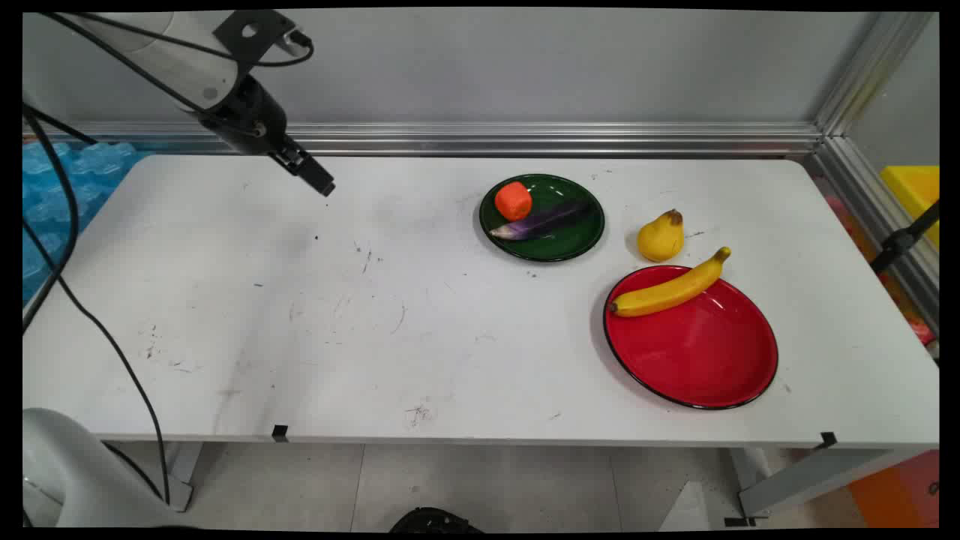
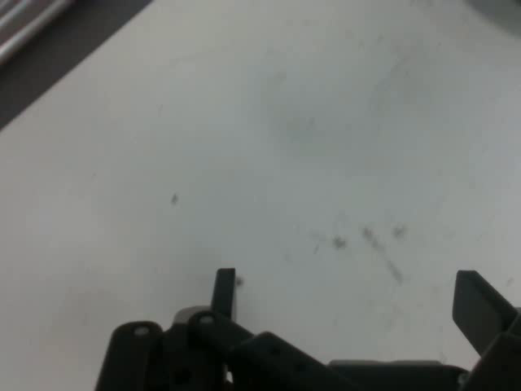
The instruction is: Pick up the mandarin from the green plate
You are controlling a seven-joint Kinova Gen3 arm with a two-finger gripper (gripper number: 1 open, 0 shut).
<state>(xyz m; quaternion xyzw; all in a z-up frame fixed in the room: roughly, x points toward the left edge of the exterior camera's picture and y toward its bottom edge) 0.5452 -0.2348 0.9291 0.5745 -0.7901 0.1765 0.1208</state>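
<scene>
The gripper [image 1: 324, 185] hangs with its fingers spread wide and empty above the table's [image 1: 315, 322] far left corner, over bare surface. Every object lies well apart toward the right end: the green plate [image 1: 577, 238] with an orange fruit [image 1: 513, 200] and eggplant [image 1: 541, 221], a pear [image 1: 661, 237], and a banana [image 1: 669, 289] angled across the red plate's [image 1: 697, 352] far rim.

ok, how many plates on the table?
2. A green plate toward the back, holding an orange fruit and an eggplant; a red plate nearer the front right, with a banana across its rim. None looks hidden.
</scene>
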